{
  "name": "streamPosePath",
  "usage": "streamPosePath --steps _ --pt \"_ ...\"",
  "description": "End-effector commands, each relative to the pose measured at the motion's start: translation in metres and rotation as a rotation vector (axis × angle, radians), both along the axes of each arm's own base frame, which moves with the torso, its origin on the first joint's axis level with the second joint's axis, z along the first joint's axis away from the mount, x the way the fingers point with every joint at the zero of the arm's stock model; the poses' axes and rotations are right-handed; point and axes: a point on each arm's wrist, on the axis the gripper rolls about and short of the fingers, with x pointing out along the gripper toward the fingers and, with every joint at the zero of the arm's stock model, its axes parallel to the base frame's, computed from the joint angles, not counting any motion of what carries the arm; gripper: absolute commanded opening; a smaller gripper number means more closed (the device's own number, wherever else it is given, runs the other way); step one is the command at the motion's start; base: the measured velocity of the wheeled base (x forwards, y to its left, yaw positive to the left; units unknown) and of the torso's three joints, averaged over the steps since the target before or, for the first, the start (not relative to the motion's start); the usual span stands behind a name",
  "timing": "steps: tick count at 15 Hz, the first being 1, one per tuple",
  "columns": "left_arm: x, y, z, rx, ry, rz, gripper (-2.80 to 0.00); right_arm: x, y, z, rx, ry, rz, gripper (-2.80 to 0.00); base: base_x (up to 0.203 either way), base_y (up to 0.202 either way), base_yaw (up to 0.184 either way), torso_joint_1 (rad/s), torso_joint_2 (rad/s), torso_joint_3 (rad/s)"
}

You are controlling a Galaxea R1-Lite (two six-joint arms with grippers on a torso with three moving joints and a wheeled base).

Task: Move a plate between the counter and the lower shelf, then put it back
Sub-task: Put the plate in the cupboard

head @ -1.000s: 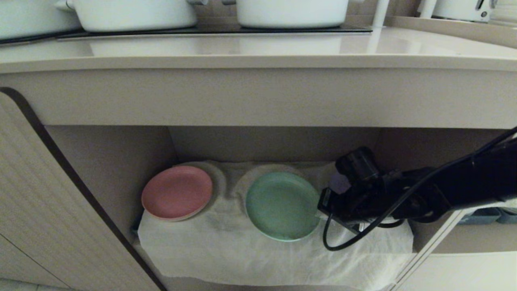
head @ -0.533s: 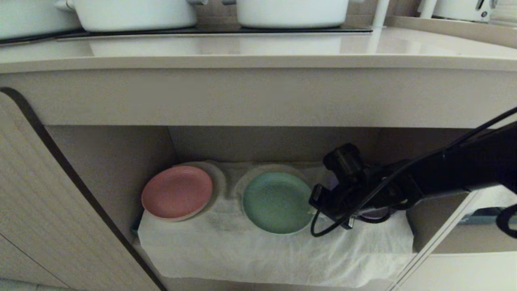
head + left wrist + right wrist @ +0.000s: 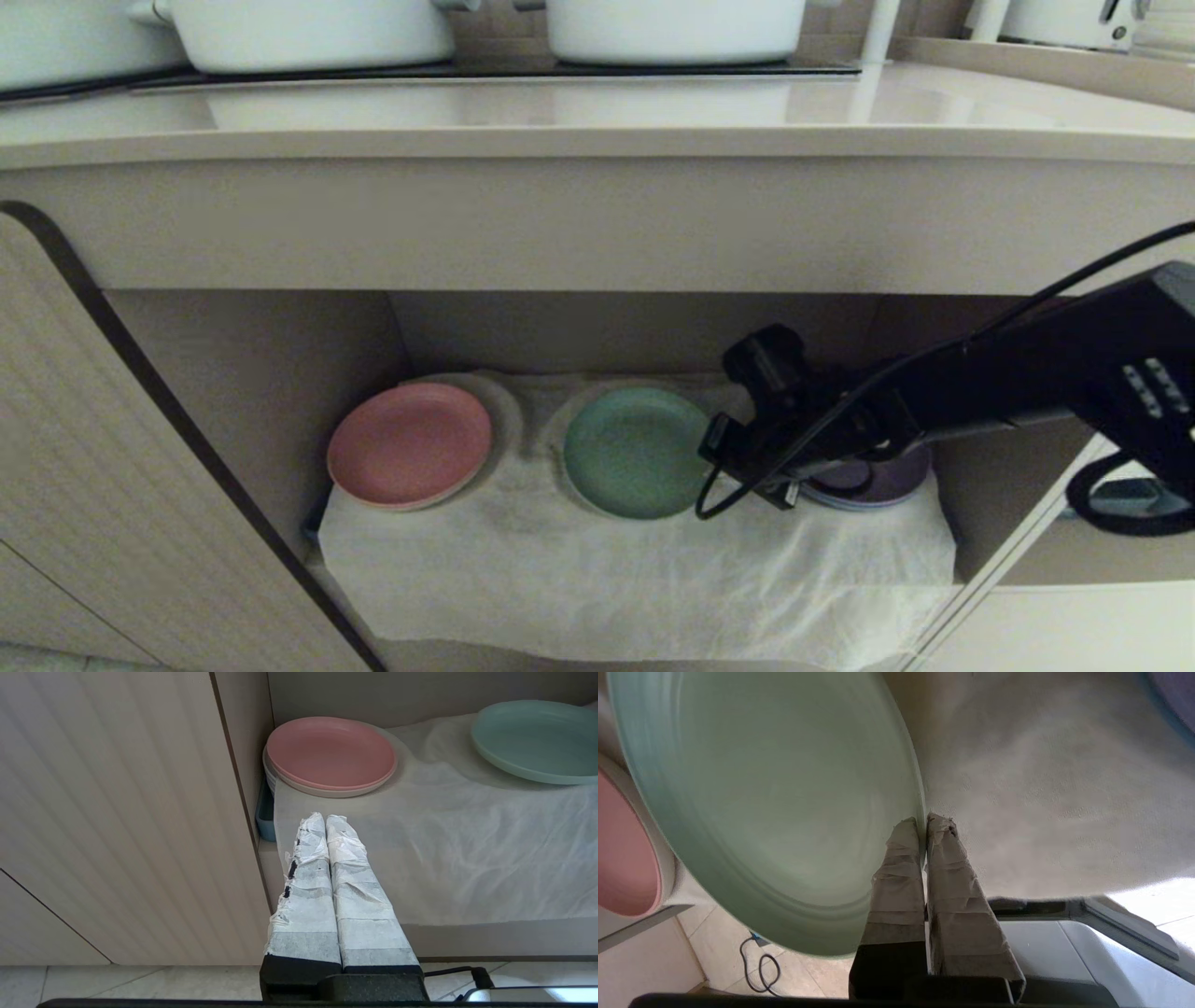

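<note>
The mint-green plate [image 3: 635, 453] [image 3: 775, 802] [image 3: 537, 737] sits low over the white cloth in the middle of the lower shelf [image 3: 607, 579]. Whether it rests on the cloth I cannot tell. My right gripper [image 3: 711, 452] [image 3: 923, 821] reaches in from the right and is shut on the plate's right rim, one taped finger above it and one below. My left gripper [image 3: 325, 819] is parked outside the shelf's front left corner, shut and empty. The counter [image 3: 597, 121] runs above the shelf.
A pink plate [image 3: 409, 445] [image 3: 331, 753] lies on a stack at the shelf's left, and a purple plate [image 3: 868, 476] at its right, under my right arm. Three white pots [image 3: 308, 33] [image 3: 672, 28] stand on the hob. A ribbed cabinet door [image 3: 112, 485] stands open at the left.
My right arm has pushed further into the shelf and to the left, carrying the green plate towards the back. The purple plate now shows beneath the arm.
</note>
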Motion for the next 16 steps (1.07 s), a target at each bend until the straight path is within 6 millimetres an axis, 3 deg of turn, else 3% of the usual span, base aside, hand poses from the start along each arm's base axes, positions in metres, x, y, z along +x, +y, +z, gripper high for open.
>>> streamPosePath --steps 1,16 --pt "0.000 0.000 0.000 0.000 0.000 0.000 -2.80 0.008 0.004 -0.002 0.000 0.004 -0.007 -2.80 0.000 0.000 0.000 0.000 0.00 0.000" --pt "0.000 0.000 0.000 0.000 0.000 -0.001 -2.80 0.020 0.017 -0.019 0.070 0.055 -0.109 -2.80 0.000 0.000 0.000 0.000 0.00 0.000"
